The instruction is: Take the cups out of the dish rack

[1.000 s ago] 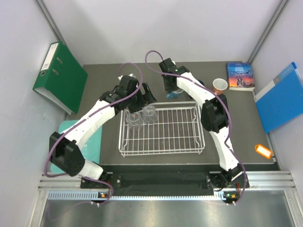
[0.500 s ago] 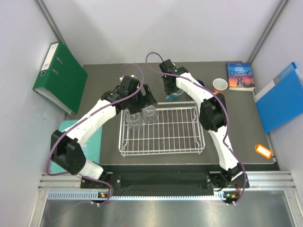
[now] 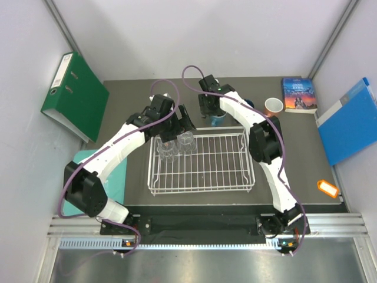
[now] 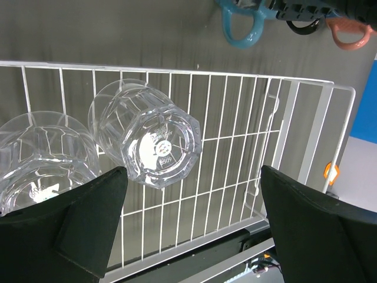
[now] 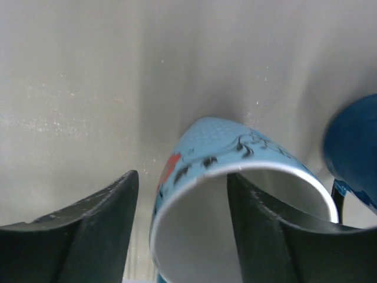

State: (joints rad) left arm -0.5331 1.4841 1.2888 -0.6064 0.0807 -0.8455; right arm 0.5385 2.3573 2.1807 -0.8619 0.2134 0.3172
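The white wire dish rack [image 3: 235, 177] lies mid-table with two clear glass tumblers [image 3: 166, 150] [image 3: 185, 141] upside down in its back left corner. My left gripper [image 3: 179, 125] hovers open over them; in the left wrist view the nearer tumbler [image 4: 147, 138] sits just ahead of the gripper [image 4: 194, 236]. Behind the rack, a light blue mug [image 5: 235, 194] stands on the table. My right gripper [image 5: 181, 177] is open astride its rim, one finger inside and one outside. A dark blue mug [image 5: 353, 147] is close on its right, a salmon-pink mug [image 3: 273, 106] farther right.
A green binder [image 3: 73, 94] leans at the back left, and a teal mat [image 3: 97, 177] lies under my left arm. A book [image 3: 298, 94] and a blue folder [image 3: 350, 121] are at the back right. An orange tag [image 3: 327, 188] lies near the right front.
My right gripper has opened and let go of the light blue mug behind the rack. The left arm has barely moved.
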